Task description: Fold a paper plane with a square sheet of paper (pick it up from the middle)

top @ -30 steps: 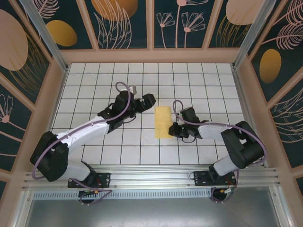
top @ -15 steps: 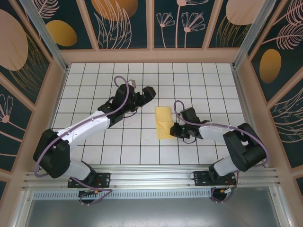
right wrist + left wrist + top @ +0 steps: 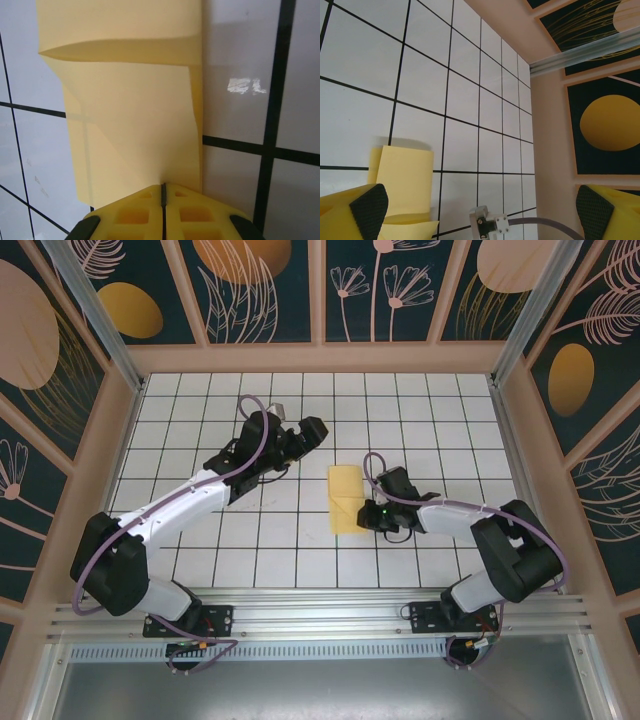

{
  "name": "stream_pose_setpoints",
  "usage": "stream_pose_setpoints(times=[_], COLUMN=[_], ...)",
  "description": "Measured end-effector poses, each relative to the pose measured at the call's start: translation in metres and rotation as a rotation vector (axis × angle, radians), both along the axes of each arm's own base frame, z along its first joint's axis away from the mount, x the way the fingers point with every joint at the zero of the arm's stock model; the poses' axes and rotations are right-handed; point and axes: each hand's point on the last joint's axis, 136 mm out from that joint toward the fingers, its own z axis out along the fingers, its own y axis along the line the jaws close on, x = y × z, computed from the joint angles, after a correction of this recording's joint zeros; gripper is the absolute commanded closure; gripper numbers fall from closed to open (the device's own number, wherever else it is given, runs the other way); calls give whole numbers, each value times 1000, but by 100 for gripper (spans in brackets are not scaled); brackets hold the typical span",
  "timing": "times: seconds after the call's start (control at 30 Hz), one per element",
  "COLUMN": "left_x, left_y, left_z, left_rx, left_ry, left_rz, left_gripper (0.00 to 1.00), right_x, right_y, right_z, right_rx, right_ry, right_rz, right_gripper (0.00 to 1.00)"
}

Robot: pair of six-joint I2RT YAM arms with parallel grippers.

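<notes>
My right end effector (image 3: 163, 200) is closed tight, its tips against an edge of the folded yellow paper (image 3: 345, 497), which lies flat at mid-frame. I can't tell if it's pinched. My left end effector (image 3: 313, 429) gapes wide, up-left of the paper and apart from it. A white gridded surface (image 3: 200, 400) sits inside dark floral walls (image 3: 260, 290).

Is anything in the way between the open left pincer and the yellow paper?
No, nothing visible. Just white gridded table tiles lie between the left pincer and the folded pale-yellow paper sheet. The shut right pincer sits at the sheet's opposite side.
</notes>
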Motion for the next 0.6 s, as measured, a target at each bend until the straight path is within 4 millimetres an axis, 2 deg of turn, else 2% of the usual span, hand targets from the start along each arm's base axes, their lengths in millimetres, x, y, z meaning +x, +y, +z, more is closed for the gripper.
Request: stream_pose_setpoints(times=[0.13,0.4,0.6], left_x=[0,-4,-9], left_y=[1,6,5], left_z=[3,25,23], left_rx=[-4,-31,-34], left_ry=[-6,-51,-42], left_rz=[1,12,-9], left_gripper=[2,2,2], right_x=[-2,-1,-1], right_y=[0,-1,-1], right_z=[-1,-1,-1], right_rx=[-6,-9,-9], right_ry=[5,5,5], right_rz=[2,-1,-1], right_gripper=[92,92,92])
